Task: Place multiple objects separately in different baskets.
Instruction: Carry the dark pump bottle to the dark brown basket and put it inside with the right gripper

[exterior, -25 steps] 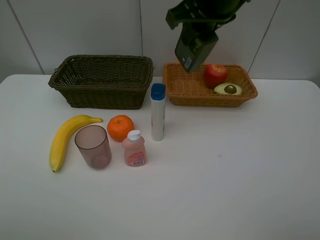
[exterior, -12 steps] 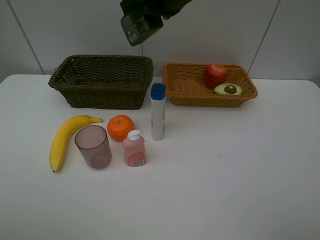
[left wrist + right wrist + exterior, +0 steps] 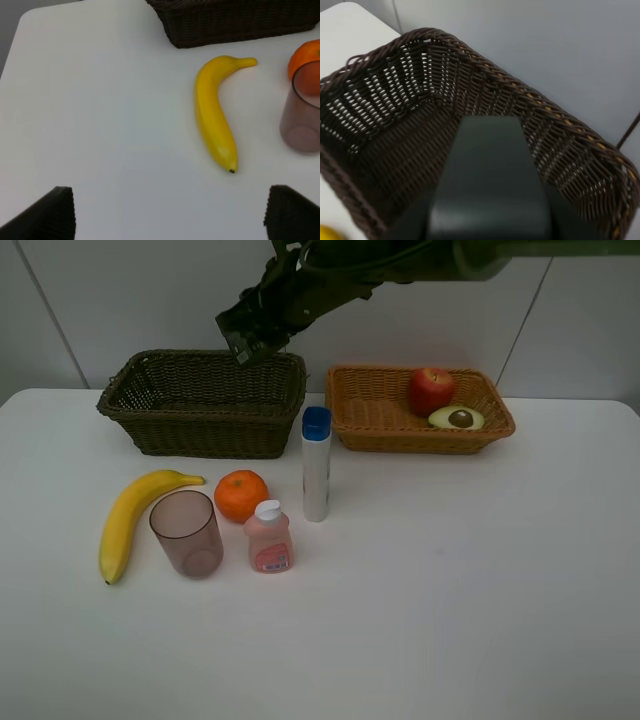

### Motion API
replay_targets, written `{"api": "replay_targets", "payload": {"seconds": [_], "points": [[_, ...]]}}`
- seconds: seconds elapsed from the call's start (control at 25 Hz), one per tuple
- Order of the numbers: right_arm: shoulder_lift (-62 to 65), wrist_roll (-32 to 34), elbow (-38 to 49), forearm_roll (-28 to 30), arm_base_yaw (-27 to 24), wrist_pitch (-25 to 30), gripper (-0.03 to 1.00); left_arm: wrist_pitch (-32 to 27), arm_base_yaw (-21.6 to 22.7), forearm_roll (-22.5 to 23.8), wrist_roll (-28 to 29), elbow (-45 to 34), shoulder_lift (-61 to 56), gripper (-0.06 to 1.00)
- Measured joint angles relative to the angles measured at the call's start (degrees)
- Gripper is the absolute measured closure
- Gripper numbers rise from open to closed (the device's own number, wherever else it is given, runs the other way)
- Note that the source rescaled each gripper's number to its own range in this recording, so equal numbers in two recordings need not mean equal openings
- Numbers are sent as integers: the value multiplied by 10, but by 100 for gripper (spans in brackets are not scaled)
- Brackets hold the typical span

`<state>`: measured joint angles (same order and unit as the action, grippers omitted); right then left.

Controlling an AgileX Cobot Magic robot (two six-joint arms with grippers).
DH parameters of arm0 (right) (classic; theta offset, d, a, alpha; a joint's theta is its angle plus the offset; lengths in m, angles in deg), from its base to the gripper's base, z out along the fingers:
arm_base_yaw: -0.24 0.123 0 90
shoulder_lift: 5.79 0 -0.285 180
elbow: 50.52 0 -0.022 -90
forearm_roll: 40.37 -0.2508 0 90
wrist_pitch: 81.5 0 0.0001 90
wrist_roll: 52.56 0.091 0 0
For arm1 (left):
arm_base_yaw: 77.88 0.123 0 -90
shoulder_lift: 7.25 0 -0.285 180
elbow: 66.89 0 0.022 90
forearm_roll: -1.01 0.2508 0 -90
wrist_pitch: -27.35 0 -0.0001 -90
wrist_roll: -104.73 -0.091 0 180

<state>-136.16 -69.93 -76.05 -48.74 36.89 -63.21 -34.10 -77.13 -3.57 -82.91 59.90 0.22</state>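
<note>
With the right hand [image 3: 258, 320] shut tight and holding nothing. Swung across within the last second from above the orange-tan basket [image 3: 400, 437] to above the far right corner of the dark brown-green basket [image 3: 200, 430]; not yet lowered inside. Suggests the hand is bound for the dark basket, apart from the red apple [image 3: 431, 390] and avocado half [image 3: 456, 418] lying in the tan one.

With the left hand [image 3: 170, 215] spread wide and holding nothing, above the bench [image 3: 450, 590] near the banana [image 3: 215, 115].

Yet to sort: banana, orange [image 3: 241, 495], translucent pinkish cup [image 3: 187, 532], small pink bottle [image 3: 269, 538], white blue-capped tube [image 3: 316, 465], all grouped in front of the dark basket. Smooth, plain white bench; behind it, a pale grey panelled wall [image 3: 150, 300].
</note>
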Motion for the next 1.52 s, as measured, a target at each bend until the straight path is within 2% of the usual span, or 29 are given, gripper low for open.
{"api": "replay_targets", "payload": {"seconds": [0.36,1.4,1.48,1.52], "points": [[-100,0,-82,-3,0,-2,95,0,0,0,0,0,0,-6],[-138,0,-88,-3,0,-12,95,0,0,0,0,0,0,-6],[-138,0,-88,-3,0,-17,88,0,0,0,0,0,0,-6],[-137,0,-89,-3,0,-23,79,0,0,0,0,0,0,-6]]}}
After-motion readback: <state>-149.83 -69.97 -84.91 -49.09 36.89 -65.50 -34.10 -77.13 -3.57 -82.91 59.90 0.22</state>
